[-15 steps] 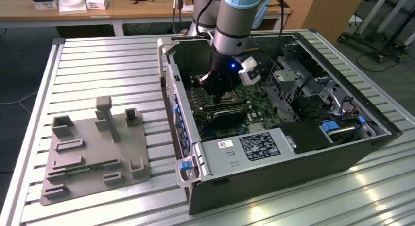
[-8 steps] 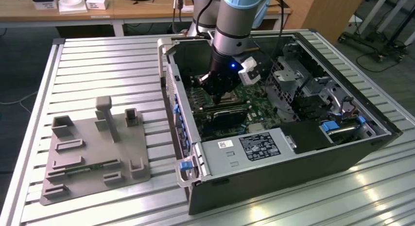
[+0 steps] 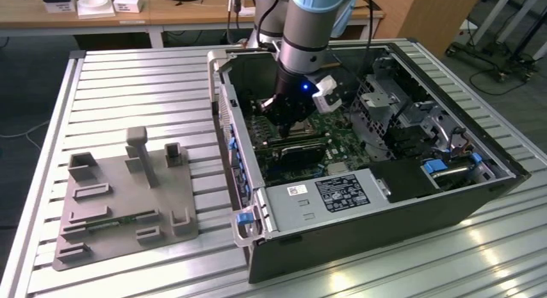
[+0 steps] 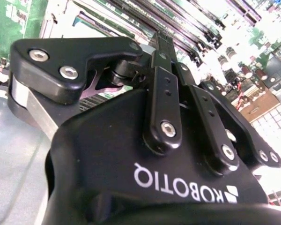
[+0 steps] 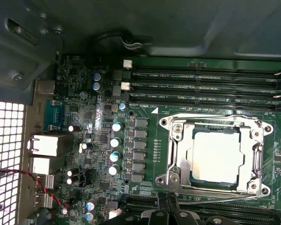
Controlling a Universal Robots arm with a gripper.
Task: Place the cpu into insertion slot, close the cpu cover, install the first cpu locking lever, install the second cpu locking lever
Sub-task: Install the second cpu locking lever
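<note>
Gripper (image 3: 291, 122): one, lowered inside open computer case (image 3: 478, 144), over motherboard (image 5: 145, 140). Jaws: shut, empty.

Cpu (image 5: 218, 155): one, pale square, seated in insertion slot (image 5: 189, 176), face up, flat.

Cpu cover (image 5: 178, 140): one, down around chip, window framing it.

Locking levers: thin wire along socket edge nearest gripper (image 5: 215, 198); second along opposite edge; latched or free, unclear.

Key relation: in first wrist view, socket lies just beyond gripper linkage, lever-side edge nearest.

Memory slots (image 5: 201, 86): several, parallel, far side of socket.

Grey fixture (image 3: 128, 202): one, on table (image 3: 128, 86), beside case.
</note>
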